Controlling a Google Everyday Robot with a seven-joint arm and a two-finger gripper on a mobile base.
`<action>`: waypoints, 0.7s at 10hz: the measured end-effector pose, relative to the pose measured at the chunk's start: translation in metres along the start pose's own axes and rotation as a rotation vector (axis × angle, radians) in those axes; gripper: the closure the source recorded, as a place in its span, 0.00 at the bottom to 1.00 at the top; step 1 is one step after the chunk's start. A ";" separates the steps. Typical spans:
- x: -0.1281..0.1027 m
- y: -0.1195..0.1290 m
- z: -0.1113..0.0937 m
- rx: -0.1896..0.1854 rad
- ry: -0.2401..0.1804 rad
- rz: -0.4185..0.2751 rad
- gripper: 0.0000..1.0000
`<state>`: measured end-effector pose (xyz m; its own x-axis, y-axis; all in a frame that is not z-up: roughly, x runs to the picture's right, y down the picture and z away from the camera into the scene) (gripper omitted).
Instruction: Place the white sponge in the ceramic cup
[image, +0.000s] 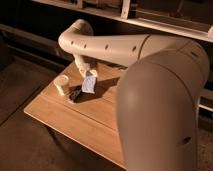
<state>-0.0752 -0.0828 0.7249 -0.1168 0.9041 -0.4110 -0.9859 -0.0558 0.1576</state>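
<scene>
Fingers (90, 73) clamped on the white sponge (89, 84), our gripper (88, 76) holds it tilted above the wooden table (65, 120), near the ceramic cup (61, 84) and a dark lump (75, 95).

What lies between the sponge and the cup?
Camera view: bare table between white sponge and ceramic cup; a dark lumpy object sits just nearer the camera. The gripper, above the table, holds the sponge.
</scene>
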 end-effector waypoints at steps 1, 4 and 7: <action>-0.003 0.003 -0.008 0.004 0.014 -0.016 1.00; -0.019 0.016 -0.023 0.015 0.031 -0.063 1.00; -0.042 0.030 -0.029 0.037 0.049 -0.135 1.00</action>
<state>-0.1034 -0.1343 0.7210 0.0096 0.8807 -0.4735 -0.9880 0.0812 0.1312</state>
